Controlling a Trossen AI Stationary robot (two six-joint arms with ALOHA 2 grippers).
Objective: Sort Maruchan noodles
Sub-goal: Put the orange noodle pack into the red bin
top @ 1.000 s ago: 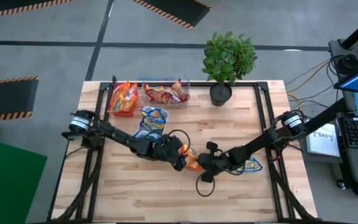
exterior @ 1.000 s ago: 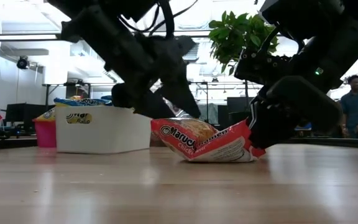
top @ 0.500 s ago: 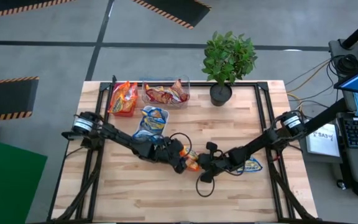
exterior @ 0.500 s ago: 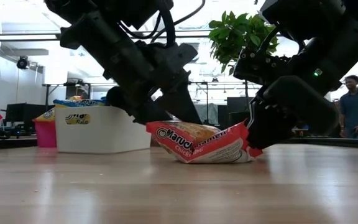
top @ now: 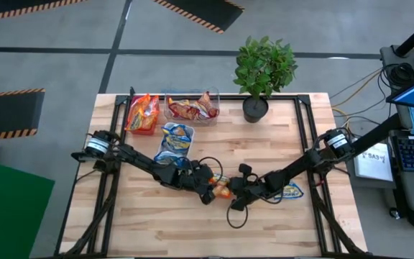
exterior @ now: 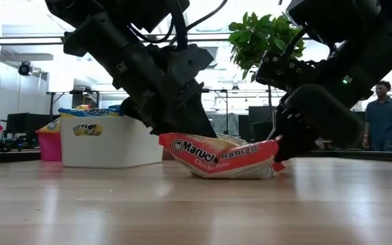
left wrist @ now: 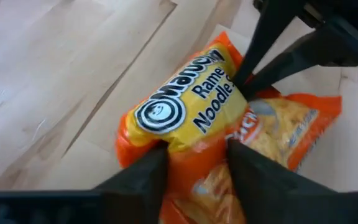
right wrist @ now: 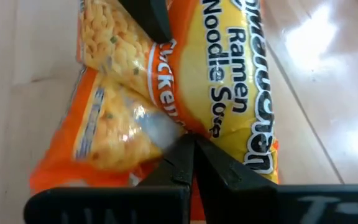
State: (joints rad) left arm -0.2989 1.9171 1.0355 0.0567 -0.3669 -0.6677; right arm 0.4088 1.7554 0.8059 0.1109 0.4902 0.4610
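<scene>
The orange Maruchan packet [top: 223,188] lies on the desk [top: 264,223] near its middle, caught between both arms; the right gripper [right wrist: 190,163] has its fingers pinched together on one edge of the wrapper, while the left gripper [left wrist: 194,158] straddles the opposite end with its fingers apart on either side of the packet — not yet squeezing, as far as I can judge. To do this handover well, the left fingers should close squarely across the noodle block rather than on loose crinkled film; the right should let go only once that grip is firm, since two arms pulling at once could tear the plastic or flick the packet away.

The low view shows what the overhead one cannot: the packet [exterior: 223,156] rests on the desk with one end slightly raised at the right gripper; the high view places the filled trays [top: 171,115] at the far edge, the potted plant [top: 263,68], and another packet [top: 290,191] lying under the right arm; the wrist views alone reveal each finger's bite.
</scene>
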